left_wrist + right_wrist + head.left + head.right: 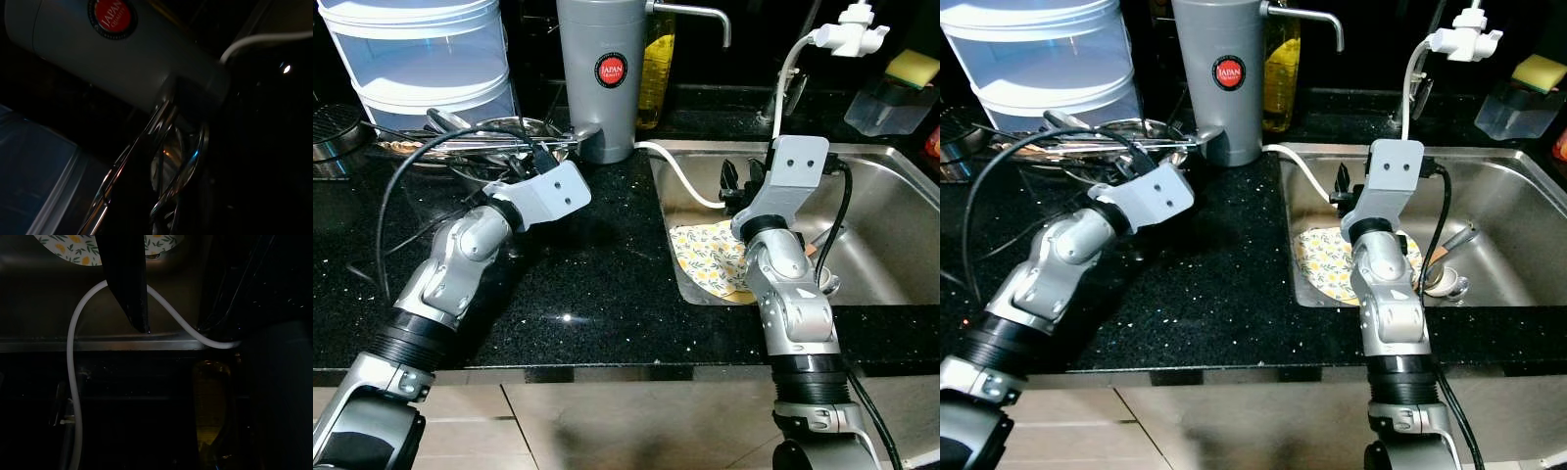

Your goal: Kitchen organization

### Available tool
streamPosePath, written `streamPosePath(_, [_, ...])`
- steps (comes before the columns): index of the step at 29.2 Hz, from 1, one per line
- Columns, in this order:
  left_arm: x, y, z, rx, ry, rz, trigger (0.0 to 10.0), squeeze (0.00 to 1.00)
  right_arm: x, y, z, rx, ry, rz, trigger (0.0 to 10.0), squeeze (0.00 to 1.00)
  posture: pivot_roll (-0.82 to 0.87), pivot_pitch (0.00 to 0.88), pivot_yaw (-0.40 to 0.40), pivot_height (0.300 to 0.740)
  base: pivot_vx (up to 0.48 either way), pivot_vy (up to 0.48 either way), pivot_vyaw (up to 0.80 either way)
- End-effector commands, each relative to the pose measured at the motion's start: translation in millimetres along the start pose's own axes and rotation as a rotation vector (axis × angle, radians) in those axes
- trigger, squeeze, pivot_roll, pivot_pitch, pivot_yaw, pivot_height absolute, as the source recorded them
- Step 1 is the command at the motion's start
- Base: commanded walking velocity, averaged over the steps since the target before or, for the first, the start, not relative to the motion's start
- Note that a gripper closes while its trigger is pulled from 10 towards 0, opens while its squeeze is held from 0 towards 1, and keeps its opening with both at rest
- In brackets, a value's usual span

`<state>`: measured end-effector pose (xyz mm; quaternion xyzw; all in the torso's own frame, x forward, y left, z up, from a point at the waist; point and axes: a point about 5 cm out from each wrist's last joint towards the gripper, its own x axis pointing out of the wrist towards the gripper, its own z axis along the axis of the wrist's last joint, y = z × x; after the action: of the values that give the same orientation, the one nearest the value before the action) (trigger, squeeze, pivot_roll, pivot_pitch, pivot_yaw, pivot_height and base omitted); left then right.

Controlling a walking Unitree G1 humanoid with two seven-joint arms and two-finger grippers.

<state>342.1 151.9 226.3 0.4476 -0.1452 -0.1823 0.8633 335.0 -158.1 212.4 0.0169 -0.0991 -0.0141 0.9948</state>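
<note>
- The left gripper [536, 155] is reaching toward the metal bowl [509, 132] left of the grey canister [600, 78]; can't tell if it's wide or narrow since the wrist block is covering the fingers.
- Risk as I see it: it's crowding tongs [161, 161] and wire bits piled in the bowl, so a bump could be sending the lot clattering across the black surface [597, 284].
- The right gripper [741, 179] is hanging over the sink [891, 245] right of the canister, looking open and holding nothing.
- The white hose [78, 347] is running close under it, so snagging seems possible.
- The floral plate [710, 257] is lying flat in the sink, yellow and leafy.
</note>
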Motion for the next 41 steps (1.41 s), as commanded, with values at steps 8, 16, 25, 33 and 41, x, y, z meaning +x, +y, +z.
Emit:
streamPosePath(8, [1.2, 1.1, 15.9, -0.061, -0.096, -0.003, 0.0, 0.0, -1.7, -1.7, -1.6, 0.007, 0.002, -0.006, 10.0, 0.0, 0.11, 0.0, -0.043, 0.74, 0.0, 0.0, 0.0])
streamPosePath(16, [-1.8, 5.8, 22.7, -0.022, -0.132, 0.025, 10.0, 0.0, -2.2, -1.1, -2.1, 0.008, 0.003, -0.004, 10.0, 0.0, 0.11, 0.0, -0.043, 0.74, 0.0, 0.0, 0.0])
streamPosePath(25, [-8.8, 33.6, 63.8, 0.028, -0.33, 0.21, 10.0, 0.0, -2.4, 0.8, -3.7, 0.009, 0.008, 0.003, 10.0, 0.0, 0.12, 0.0, -0.049, 0.74, 0.0, 0.0, 0.0])
streamPosePath(33, [-12.9, 38.8, 75.7, -0.298, -0.382, 0.238, 10.0, 0.0, -2.3, 2.6, -4.8, 0.009, 0.012, 0.012, 10.0, 0.0, 0.12, 0.0, -0.054, 0.74, 0.0, 0.0, 0.0])
streamPosePath(41, [-9.8, 21.0, 64.3, -0.339, -0.314, 0.18, 10.0, 0.0, -2.0, 2.5, -4.9, 0.008, 0.012, 0.013, 10.0, 0.0, 0.12, 0.0, -0.055, 0.74, 0.0, 0.0, 0.0])
